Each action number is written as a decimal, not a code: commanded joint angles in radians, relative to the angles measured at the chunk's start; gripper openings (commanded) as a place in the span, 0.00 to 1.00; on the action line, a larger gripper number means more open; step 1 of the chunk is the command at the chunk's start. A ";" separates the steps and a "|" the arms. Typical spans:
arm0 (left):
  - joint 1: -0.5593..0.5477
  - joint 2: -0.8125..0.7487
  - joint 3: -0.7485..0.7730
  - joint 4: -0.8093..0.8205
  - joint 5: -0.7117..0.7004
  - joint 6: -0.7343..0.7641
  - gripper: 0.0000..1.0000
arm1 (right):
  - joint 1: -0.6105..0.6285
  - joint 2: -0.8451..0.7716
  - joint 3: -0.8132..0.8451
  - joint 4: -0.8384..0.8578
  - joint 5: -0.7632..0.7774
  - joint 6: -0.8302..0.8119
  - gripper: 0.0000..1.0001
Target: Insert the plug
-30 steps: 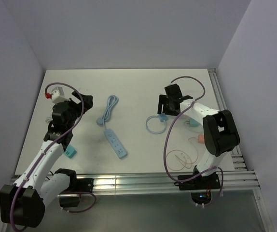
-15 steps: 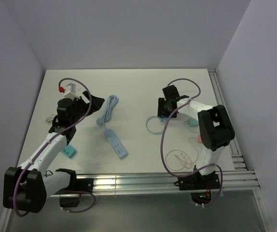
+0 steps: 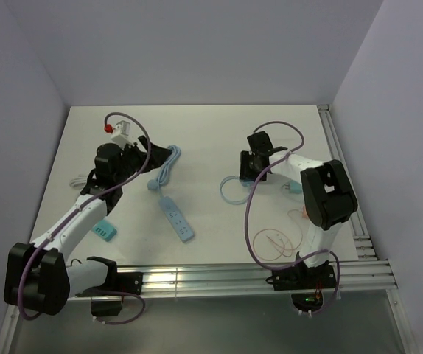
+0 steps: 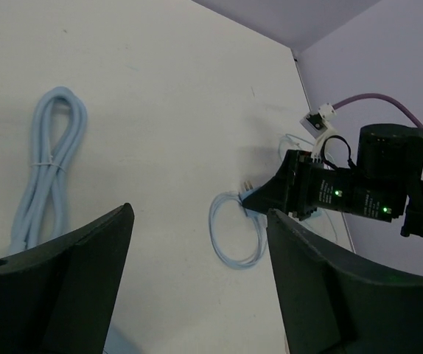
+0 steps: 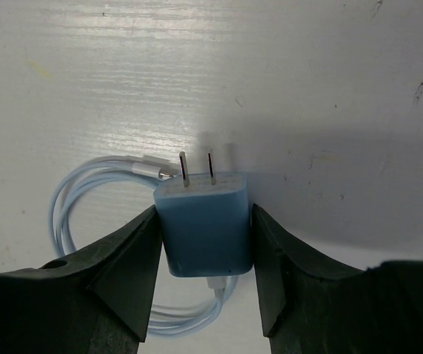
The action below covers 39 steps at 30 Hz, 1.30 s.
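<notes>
First, from the top camera the blue square plug (image 5: 205, 240) is only partly visible, because the right gripper (image 5: 205, 215) covers some of it. The thin light blue cable (image 3: 233, 192) shows there too, lying in a loop on the white table (image 3: 211, 133) just beside the gripper. The light blue power strip (image 3: 177, 220) lies near the middle of the table, well apart from the plug, and its sockets are small but can be made out. In the left wrist view the strip itself is cut off, and only its bundled cord (image 4: 48, 171) shows.

The right wrist view is clearer. The two black fingers (image 5: 119, 276) of the right gripper are clamped on the two sides of the plug, and its two metal prongs point away from the camera, past the fingertips. The cable comes out from the back of the plug. I cannot tell if the plug rests on the table or is lifted a little.

The left gripper (image 4: 197, 221) hangs over the table near the bundled cord. Its fingers stand wide apart and hold nothing.
</notes>
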 commanded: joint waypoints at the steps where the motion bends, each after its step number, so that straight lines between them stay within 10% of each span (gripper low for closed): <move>1: -0.037 0.026 0.080 0.021 0.066 0.031 0.77 | 0.019 -0.078 -0.021 0.050 -0.002 -0.009 0.15; 6: -0.085 0.085 0.107 0.073 0.212 -0.007 0.69 | 0.070 -0.166 -0.059 0.097 0.024 -0.067 0.00; 19: -0.133 0.295 0.218 0.060 0.487 -0.027 0.61 | 0.312 -0.557 -0.317 0.441 -0.034 -0.343 0.00; 39: -0.281 0.433 0.236 0.091 0.530 -0.032 0.63 | 0.429 -0.646 -0.392 0.507 -0.104 -0.450 0.00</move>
